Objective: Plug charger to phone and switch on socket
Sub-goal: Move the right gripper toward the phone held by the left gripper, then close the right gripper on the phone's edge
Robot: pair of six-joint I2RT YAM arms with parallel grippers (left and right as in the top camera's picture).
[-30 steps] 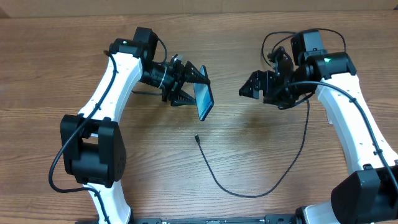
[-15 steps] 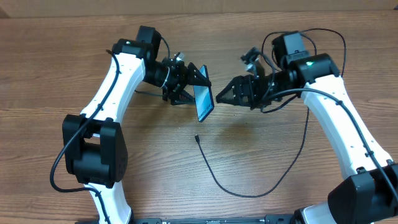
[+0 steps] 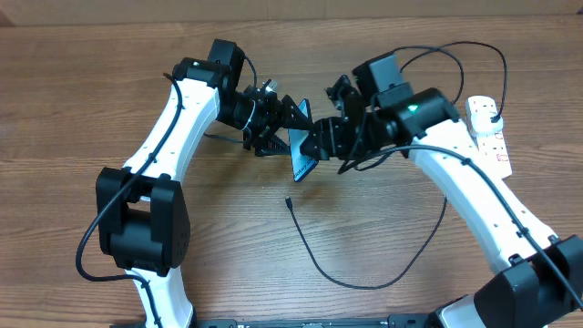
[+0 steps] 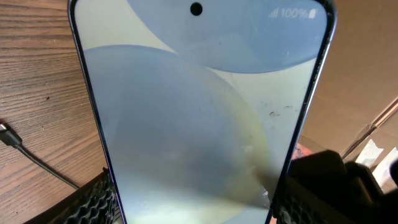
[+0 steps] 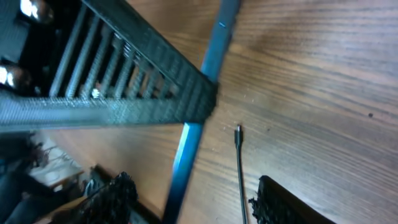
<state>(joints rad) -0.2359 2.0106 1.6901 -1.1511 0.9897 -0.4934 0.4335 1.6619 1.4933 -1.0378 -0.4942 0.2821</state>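
Phone: the phone (image 3: pixel 301 157) is held up off the surface in the middle of the scene. It is tilted, with its lit blue-white screen facing the left wrist camera.
Left gripper: the left gripper (image 3: pixel 296 135) is clamped on the phone. In the left wrist view its ribbed black fingers (image 4: pixel 93 200) press against the two long edges at the lower end.
Right gripper: the right gripper (image 3: pixel 315 146) reaches in from the right to the phone's right side. Its jaws stand apart, and in the right wrist view the phone's thin blue edge runs between them. Whether either finger touches the phone cannot be told.
Charger: the charger (image 3: pixel 314 260) lies on the surface just nearward of the phone and apart from it. Its connector tip (image 5: pixel 238 134) points toward the far side, below the raised phone. The cable loops nearward and right, then runs back up toward the right arm.
Socket: the socket (image 3: pixel 487 128) lies at the far right, well apart from the phone and partly hidden by the right arm. Red markings show on its white body.
Surface: a brown wood-grain table (image 3: pixel 73 91).
Room: a plain cardboard wall (image 3: pixel 273 7) runs along the far edge.
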